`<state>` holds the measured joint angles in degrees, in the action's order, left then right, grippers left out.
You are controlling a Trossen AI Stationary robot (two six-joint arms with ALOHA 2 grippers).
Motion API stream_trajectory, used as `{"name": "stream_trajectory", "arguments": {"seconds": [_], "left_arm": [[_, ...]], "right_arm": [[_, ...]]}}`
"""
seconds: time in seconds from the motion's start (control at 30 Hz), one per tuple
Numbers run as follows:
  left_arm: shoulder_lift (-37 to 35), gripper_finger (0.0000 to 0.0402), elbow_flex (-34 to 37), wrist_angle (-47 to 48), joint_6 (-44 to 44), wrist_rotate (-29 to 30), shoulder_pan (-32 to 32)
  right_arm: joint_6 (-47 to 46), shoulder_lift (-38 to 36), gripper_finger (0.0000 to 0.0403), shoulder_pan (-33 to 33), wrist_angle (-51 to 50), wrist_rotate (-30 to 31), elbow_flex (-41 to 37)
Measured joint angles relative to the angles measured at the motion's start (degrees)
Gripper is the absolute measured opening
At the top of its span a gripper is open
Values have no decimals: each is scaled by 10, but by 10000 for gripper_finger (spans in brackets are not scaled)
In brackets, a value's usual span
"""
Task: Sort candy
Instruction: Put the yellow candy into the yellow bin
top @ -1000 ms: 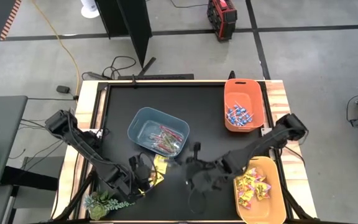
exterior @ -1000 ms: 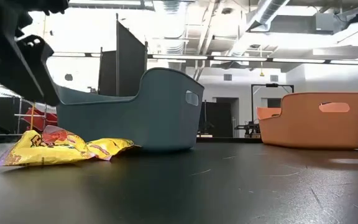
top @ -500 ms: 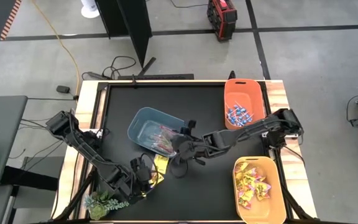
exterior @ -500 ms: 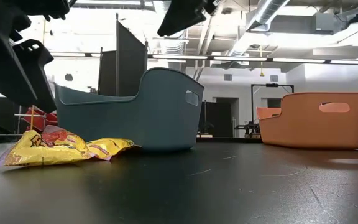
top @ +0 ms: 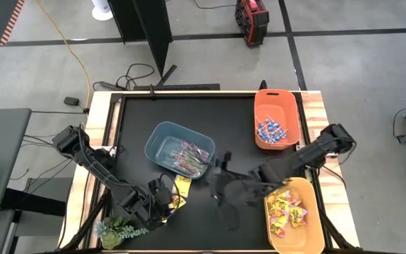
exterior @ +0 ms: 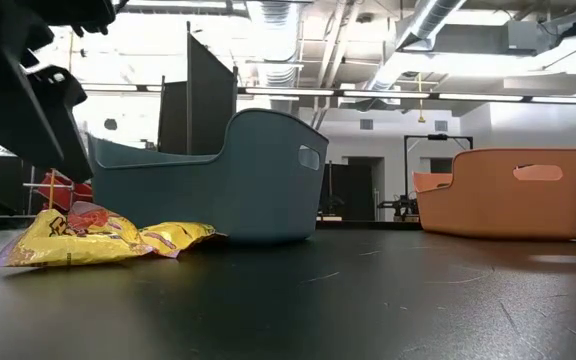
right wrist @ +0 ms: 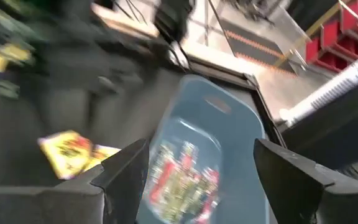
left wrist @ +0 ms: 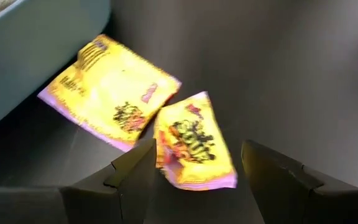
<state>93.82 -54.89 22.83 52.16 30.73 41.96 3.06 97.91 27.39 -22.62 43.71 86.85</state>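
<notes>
Two yellow packets with red print lie flat on the black worktop, one overlapping the other, just beside the near wall of the blue-grey bin. In the low view the same packets sit at the foot of that bin, touching the worktop.

Inside the blue-grey bin lies a loose heap of slim pinkish sticks, gathered toward the side nearer the right arm. The orange bin at the far right of the worktop holds blue-wrapped lollipops. The yellow bin at the near right holds a pile of yellow packets with red print.

The left pincer hangs low over the two loose packets, its jaws spread wide on either side of the nearer packet, gripping nothing; the fingers do not touch the worktop.

The right pincer hovers above bare worktop between the blue-grey bin and the yellow bin, apart from both. Its jaws stand wide open and empty, and its wrist view looks down on the blue-grey bin and the sticks within.

A small green plant stands at the near left corner of the worktop, beside the left arm.
</notes>
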Motion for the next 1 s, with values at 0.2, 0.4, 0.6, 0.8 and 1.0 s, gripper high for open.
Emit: {"name": "stream_trajectory", "arguments": {"seconds": [0.2,0.4,0.6,0.8,1.0], "left_arm": [[0,230,0,24,20,-12,-20],[17,230,0,14,16,-69,-39],[75,230,-2,-24,0,-127,-61],[71,170,-2,-23,-4,-125,-72],[49,25,-31,-31,-72,-120,-71]], "right_arm": [[2,-21,302,91,18,43,1],[4,-23,302,173,21,133,1],[0,-23,302,226,22,208,1],[0,-23,302,247,20,244,1],[0,-23,301,256,19,259,1]]}}
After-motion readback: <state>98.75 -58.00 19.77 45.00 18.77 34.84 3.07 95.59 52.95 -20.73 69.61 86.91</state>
